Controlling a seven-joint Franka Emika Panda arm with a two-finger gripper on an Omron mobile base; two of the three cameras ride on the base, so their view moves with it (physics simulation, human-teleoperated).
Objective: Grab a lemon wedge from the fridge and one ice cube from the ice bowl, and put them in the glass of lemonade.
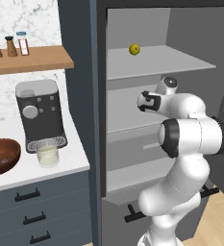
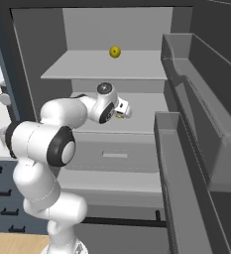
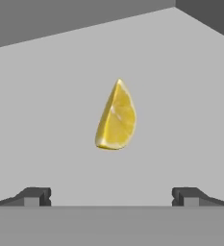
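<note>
The gripper [image 3: 111, 197], jaws wide apart, hovered inside the fridge [image 2: 102, 69] above the lemon wedge [image 3: 116, 117], which lay on a grey shelf [image 3: 46, 120].

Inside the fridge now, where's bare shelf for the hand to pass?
Bare grey shelf lies on every side of the lemon wedge, with the open hand short of it. The top shelf is bare beside the whole lemon. The door bins crowd the right.

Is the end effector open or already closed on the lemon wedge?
Open. In the hand view the end effector has its fingertips spread wide apart, with the lemon wedge lying untouched on the fridge shelf beyond them.
</note>
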